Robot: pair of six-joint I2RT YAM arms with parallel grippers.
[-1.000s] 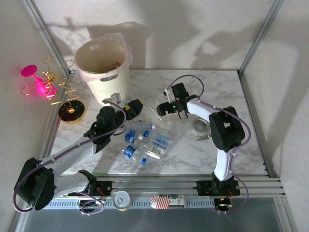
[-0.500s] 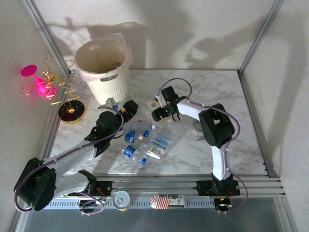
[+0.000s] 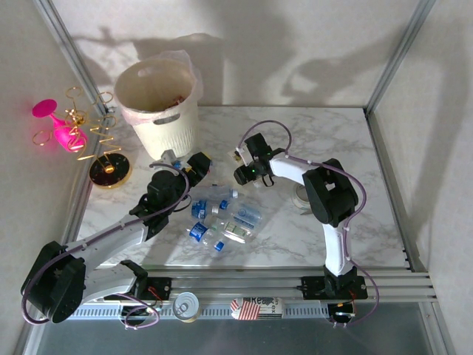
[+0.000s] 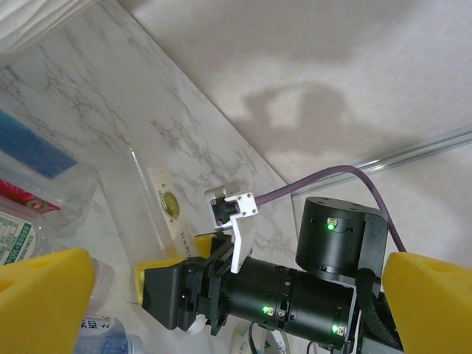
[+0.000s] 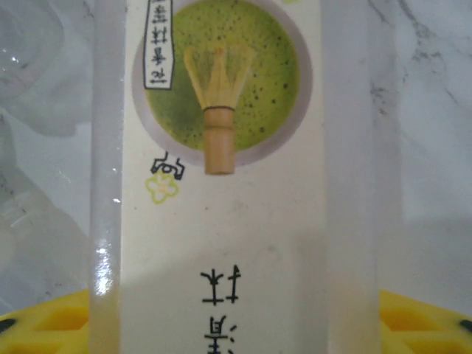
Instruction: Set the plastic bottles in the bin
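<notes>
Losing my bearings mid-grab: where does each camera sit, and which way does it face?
Top external: above and behind the bases, looking down on the white marble table; shows both arms, left hand and right hand.
Left wrist: on the left arm, facing across the table at the right hand; own yellow fingertips at the bottom corners.
Right wrist: close up on the clear plastic container with a cream matcha label; own yellow fingertips flank it.
Shared: both wrist views show that container.

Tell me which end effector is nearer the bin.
Left. The left end effector hangs open beside the base of the bin; the right end effector, closed on a matcha-labelled pack, sits farther right.
</notes>
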